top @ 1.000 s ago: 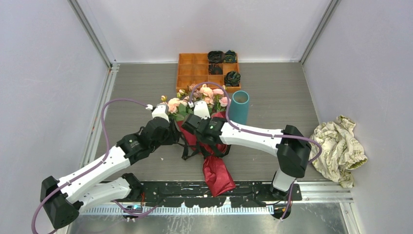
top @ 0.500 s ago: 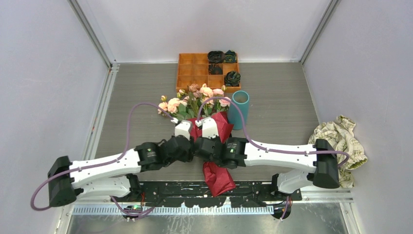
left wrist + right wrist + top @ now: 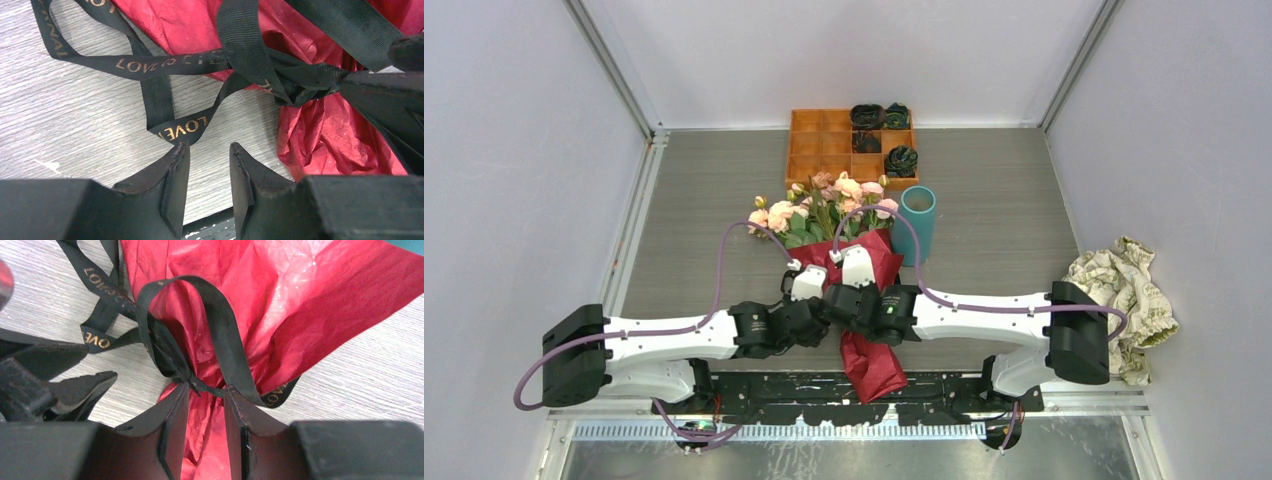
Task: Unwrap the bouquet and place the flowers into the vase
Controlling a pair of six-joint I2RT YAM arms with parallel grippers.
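Ribbon lettering shows in wrist views; flowers only from overhead.

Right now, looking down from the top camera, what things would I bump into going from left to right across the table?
Pink and peach flowers → teal vase → crumpled cream cloth. The orange tray sits behind both the flowers and the vase, so it has no clear place in the line.

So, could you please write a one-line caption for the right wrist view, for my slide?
Right claw, jaws apart, at the knot of the black ribbon around the red-wrapped bouquet; left claw beside.
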